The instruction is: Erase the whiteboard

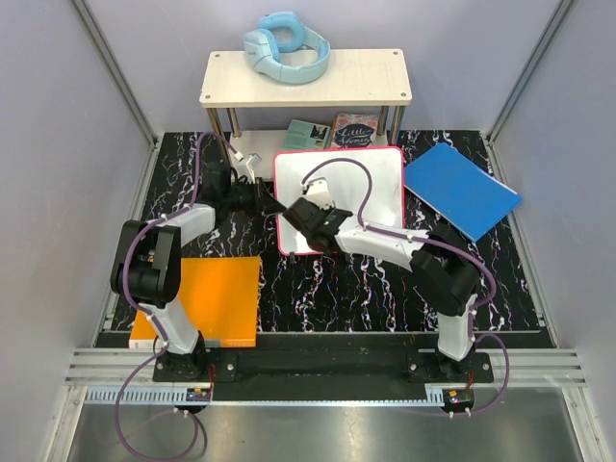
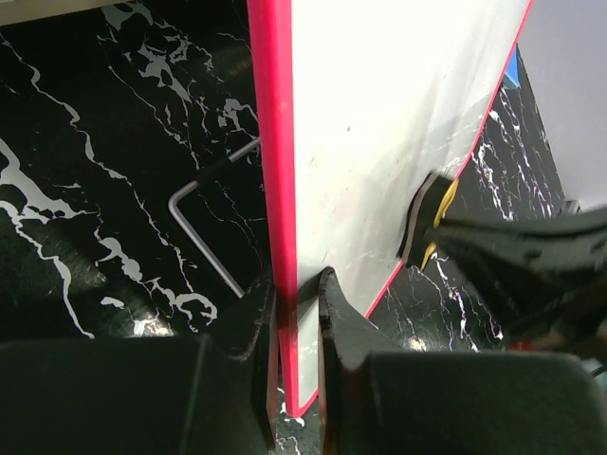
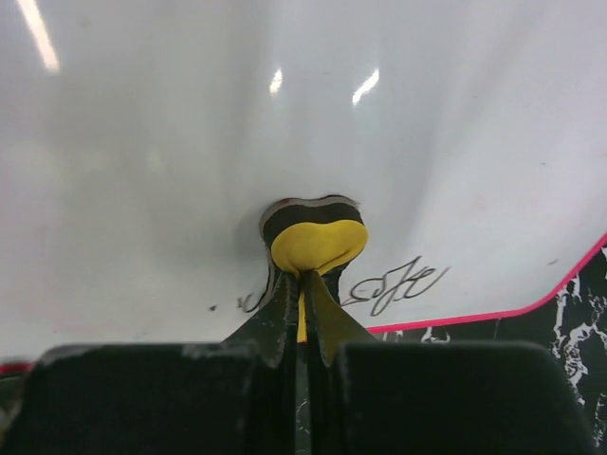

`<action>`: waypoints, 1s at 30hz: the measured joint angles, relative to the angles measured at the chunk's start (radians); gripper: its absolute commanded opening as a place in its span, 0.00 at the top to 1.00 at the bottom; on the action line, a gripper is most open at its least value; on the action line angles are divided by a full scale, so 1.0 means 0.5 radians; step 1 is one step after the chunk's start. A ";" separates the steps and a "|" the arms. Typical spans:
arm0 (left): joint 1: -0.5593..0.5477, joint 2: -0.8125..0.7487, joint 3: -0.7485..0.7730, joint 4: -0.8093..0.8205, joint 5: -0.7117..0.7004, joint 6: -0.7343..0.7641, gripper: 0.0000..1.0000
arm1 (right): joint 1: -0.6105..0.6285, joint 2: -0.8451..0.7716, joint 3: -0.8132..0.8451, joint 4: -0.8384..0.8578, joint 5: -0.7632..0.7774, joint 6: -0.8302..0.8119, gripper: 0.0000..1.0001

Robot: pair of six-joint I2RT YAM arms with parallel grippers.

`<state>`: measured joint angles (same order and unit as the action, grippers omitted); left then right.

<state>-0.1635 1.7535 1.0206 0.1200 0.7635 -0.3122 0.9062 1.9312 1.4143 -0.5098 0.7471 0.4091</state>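
The whiteboard (image 1: pixel 385 173) lies mid-table, glossy white with a red-pink rim. In the left wrist view my left gripper (image 2: pixel 296 294) is shut on its rim near a corner, one finger on each face of the whiteboard (image 2: pixel 379 123). From above, that left gripper (image 1: pixel 276 204) sits at the board's left edge. My right gripper (image 3: pixel 303 284) is shut on a yellow-and-black eraser (image 3: pixel 318 242) pressed against the whiteboard (image 3: pixel 190 142). Dark handwriting (image 3: pixel 394 284) shows just right of the eraser, near the rim. The eraser (image 2: pixel 427 213) also shows in the left wrist view.
A blue sheet (image 1: pixel 462 188) lies right of the board and an orange sheet (image 1: pixel 217 298) at front left. Behind stands a small shelf (image 1: pixel 366 82) with light-blue headphones (image 1: pixel 286 46); books (image 1: pixel 356 130) lie beneath it. A bent metal rod (image 2: pixel 204 227) rests under the board.
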 measured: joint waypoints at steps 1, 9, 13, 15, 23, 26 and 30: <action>0.000 0.000 0.000 -0.002 0.003 -0.003 1.00 | -0.024 -0.015 -0.012 -0.011 0.010 0.009 1.00; 0.002 -0.005 0.000 -0.026 0.014 -0.056 1.00 | -0.214 -0.050 -0.085 -0.063 0.180 0.053 1.00; 0.002 -0.018 0.000 -0.034 0.021 -0.065 1.00 | -0.272 -0.053 -0.134 -0.088 0.260 0.078 1.00; 0.002 -0.023 0.000 -0.037 0.021 -0.066 1.00 | -0.281 -0.057 -0.154 -0.098 0.280 0.096 1.00; 0.008 -0.024 0.000 -0.045 0.028 -0.065 1.00 | -0.310 -0.101 -0.278 -0.126 0.284 0.180 1.00; 0.011 -0.024 0.000 -0.047 0.029 -0.065 1.00 | -0.301 -0.133 -0.325 -0.098 0.267 0.179 1.00; 0.020 -0.024 0.000 -0.048 0.029 -0.064 1.00 | -0.237 -0.165 -0.386 -0.045 0.261 0.163 1.00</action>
<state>-0.1535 1.7416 1.0206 0.0959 0.7780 -0.3443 0.7876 1.8488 1.2213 -0.5323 0.8776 0.4908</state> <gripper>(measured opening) 0.160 0.006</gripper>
